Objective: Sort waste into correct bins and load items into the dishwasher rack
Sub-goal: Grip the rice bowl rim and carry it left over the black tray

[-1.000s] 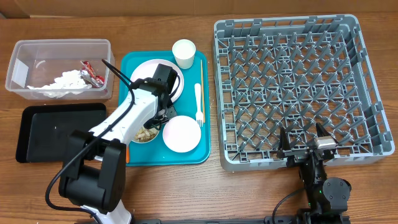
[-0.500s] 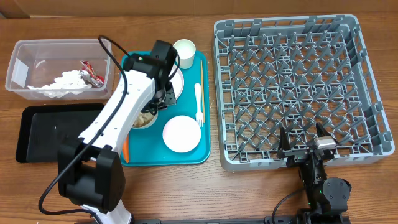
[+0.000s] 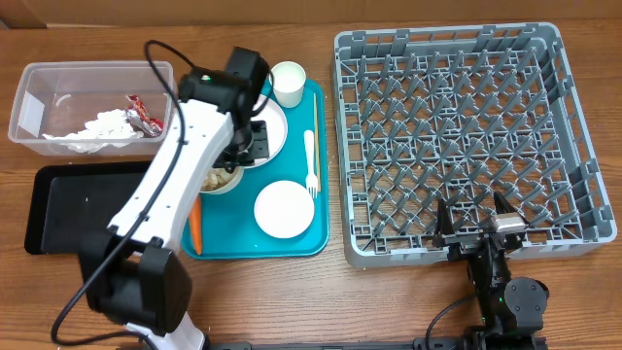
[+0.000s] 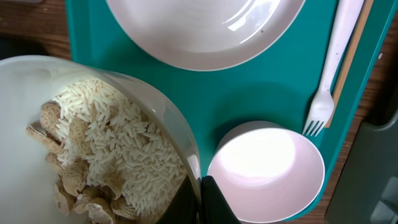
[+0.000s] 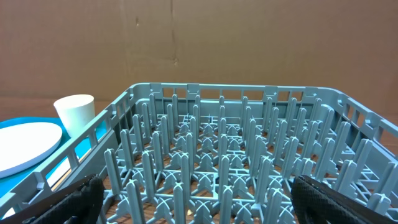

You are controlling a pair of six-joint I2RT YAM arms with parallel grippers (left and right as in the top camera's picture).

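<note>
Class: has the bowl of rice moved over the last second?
Yes: the bowl of rice has shifted away from the empty bowl, towards the plate.

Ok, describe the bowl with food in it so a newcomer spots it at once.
Find the teal tray left of the dishwasher rack. Near its left edge, the left gripper grips a white bowl by its rim. Unlike the empty bowl and plate beside it, it holds rice and beige scraps.

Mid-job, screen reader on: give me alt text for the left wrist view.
The left gripper pinches the rim of a white bowl holding rice and beige scraps, over the teal tray. Beyond lie an empty plate, an empty pale-pink bowl, a white fork and a chopstick.
</note>
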